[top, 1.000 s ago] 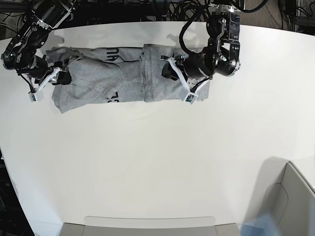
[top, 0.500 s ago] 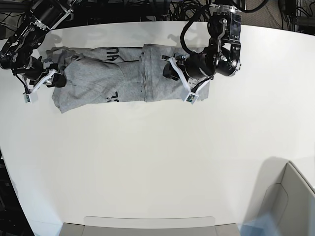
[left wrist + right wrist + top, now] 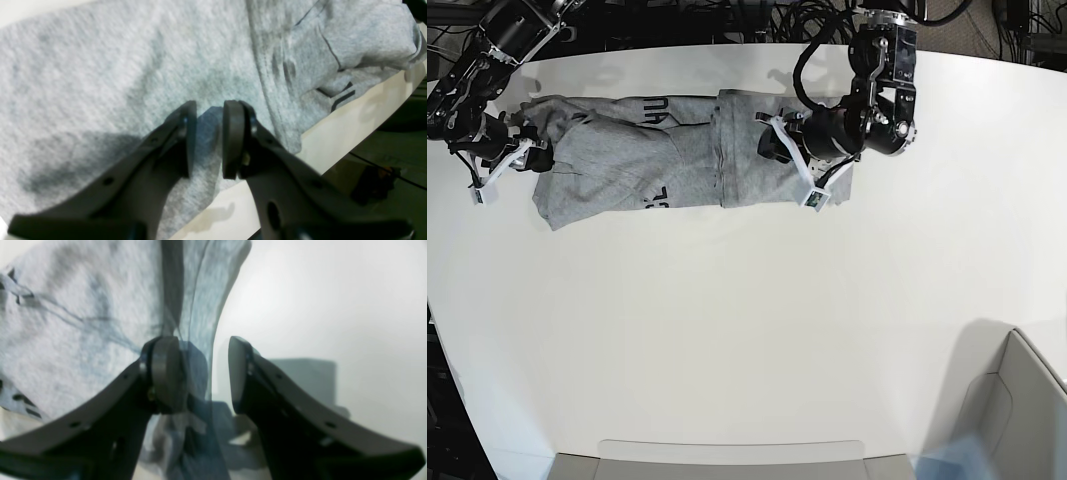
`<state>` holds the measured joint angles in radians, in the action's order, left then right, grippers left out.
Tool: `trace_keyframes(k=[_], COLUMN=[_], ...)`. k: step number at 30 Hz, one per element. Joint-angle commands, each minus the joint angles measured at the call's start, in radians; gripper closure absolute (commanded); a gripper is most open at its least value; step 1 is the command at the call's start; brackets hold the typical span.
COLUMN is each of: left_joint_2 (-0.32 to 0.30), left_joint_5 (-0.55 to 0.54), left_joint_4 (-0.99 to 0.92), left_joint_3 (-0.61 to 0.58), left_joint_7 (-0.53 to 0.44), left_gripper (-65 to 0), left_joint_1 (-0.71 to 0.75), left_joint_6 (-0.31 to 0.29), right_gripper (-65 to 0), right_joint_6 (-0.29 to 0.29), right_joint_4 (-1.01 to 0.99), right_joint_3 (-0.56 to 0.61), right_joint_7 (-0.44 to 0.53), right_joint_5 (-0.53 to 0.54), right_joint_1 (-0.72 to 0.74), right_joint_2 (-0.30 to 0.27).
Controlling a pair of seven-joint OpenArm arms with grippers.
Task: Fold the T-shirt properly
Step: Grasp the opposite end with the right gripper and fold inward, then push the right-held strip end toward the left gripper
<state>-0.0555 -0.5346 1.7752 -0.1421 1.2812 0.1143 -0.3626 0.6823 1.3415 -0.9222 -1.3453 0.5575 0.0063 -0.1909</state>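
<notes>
T-shirt, half folded into a long strip near the table's far edge. Left gripper and right gripper both parted, pinching nothing; shallow bite risks dropped hem, crooked fold.

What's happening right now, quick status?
Left gripper open over T-shirt. Right gripper open at its edge. Shirt part-folded. Nothing in the way.

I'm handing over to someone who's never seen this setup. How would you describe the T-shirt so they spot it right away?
Look at the white table, along its far edge. Stretched between the left gripper and right gripper lies the T-shirt, a heather-grey cloth folded into a long band. It is the only fabric there, with bits of black lettering showing.
</notes>
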Motion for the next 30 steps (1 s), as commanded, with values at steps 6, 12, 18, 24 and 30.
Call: trace_keyframes(k=[6,12,18,24,30], left_joint_2=[0.007,0.007,0.007,0.007,0.007], left_joint_5=[-0.012,-0.012,-0.017,-0.018,-0.018], left_joint_4=[0.015,0.015,0.018,0.024,0.079], left_joint_3=[0.000,0.000,0.000,0.002,0.006], left_joint_7=[-0.013,-0.013,-0.013,-0.010,-0.010], left_gripper=[-13.3,-13.3,-13.3,-13.3,-13.3], left_joint_1=[-0.014,-0.014,-0.014,-0.014,-0.006], left_joint_6=[-0.003,-0.003,-0.003,-0.003,-0.003], right_gripper=[-25.0,-24.9,-12.4,0.0,0.0], right_joint_6=[0.016,0.016,0.016,0.016,0.016], right_joint_4=[-0.029,-0.021,-0.021,-0.020,-0.024], right_joint_3=[0.151,0.231,0.268,0.263,0.137], right_joint_7=[-0.051,-0.051,-0.051,-0.051,-0.051], right_joint_5=[-0.047,-0.049,-0.050,-0.084,-0.096], right_joint_1=[-0.007,-0.013,-0.007,0.034,0.108], right_joint_2=[0.024,0.093,0.090,0.077,0.037])
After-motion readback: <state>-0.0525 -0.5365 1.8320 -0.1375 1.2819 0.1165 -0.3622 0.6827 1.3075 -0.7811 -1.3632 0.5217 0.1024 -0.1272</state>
